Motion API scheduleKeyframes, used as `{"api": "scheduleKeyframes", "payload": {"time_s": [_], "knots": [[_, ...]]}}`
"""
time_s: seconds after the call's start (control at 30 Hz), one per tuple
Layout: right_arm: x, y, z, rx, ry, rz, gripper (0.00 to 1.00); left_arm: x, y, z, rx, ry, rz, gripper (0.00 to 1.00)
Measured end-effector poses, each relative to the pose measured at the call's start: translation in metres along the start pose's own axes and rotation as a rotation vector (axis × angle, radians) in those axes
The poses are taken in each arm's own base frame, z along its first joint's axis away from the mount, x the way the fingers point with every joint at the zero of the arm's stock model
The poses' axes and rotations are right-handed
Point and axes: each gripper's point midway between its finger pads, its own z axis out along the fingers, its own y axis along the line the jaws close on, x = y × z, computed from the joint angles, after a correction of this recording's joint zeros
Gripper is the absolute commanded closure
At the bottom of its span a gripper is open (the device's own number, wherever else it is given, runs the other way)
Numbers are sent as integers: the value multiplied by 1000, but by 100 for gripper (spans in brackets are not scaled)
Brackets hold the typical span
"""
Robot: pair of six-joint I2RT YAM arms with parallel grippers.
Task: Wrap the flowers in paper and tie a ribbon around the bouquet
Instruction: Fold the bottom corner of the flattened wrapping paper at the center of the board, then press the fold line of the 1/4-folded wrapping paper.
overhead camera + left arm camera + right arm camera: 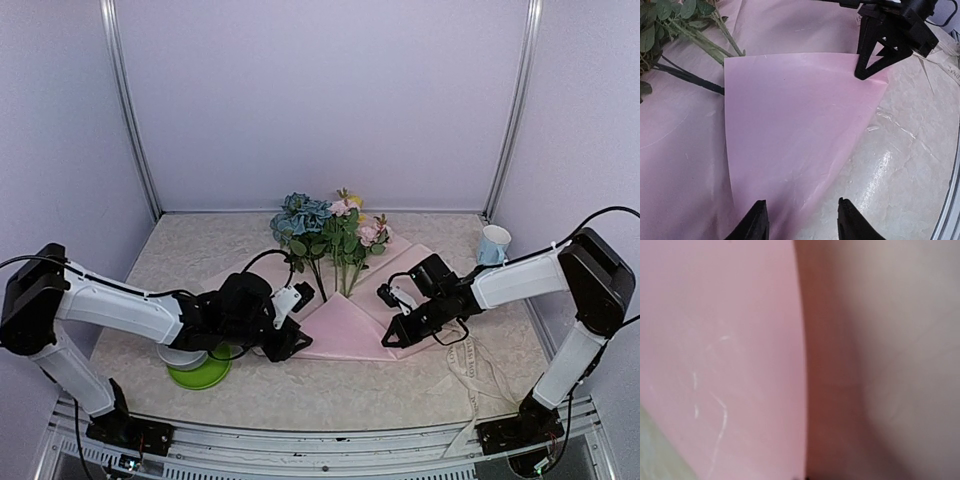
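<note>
Looks early in the wrap. Got the paper [345, 325] spread flat on the surface [910, 165], with just one near flap folded up over the stalks of the flowers [330, 235], lying heads-away on the sheet. No cone, nothing tied (can spot the ribbon [475, 370] loose off to the right, beside the sheet). Both arms stretched low and inward toward that flap. Left end effector [801, 212] hovering half open over its near edge, gripping nothing. Right end effector [867, 70] pinched tight on the flap's right-hand corner.
</note>
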Motion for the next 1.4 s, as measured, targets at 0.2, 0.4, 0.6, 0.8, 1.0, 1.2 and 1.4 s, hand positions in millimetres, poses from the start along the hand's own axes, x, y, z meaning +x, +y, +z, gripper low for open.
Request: {"api": "scheduleKeyframes", "payload": {"time_s": [0.2, 0.4, 0.6, 0.8, 1.0, 1.2, 1.4], "knots": [[-2, -4, 1, 13, -7, 25, 100, 31, 19, 31, -83, 151, -9, 66], [-4, -6, 1, 26, -13, 27, 100, 52, 33, 41, -139, 244, -36, 67], [-10, -16, -3, 101, -16, 41, 70, 53, 32, 40, -153, 250, -62, 67], [-24, -48, -32, 362, -18, 85, 58, 54, 32, 39, -177, 253, -73, 67], [-40, -37, -69, 477, -80, 54, 70, 54, 31, 39, -185, 251, -84, 67], [-45, 52, -41, 147, -140, -100, 91, 55, 31, 39, -191, 252, -80, 67], [-13, 43, -5, 83, -53, -49, 99, 55, 31, 38, -199, 253, -87, 67]]}}
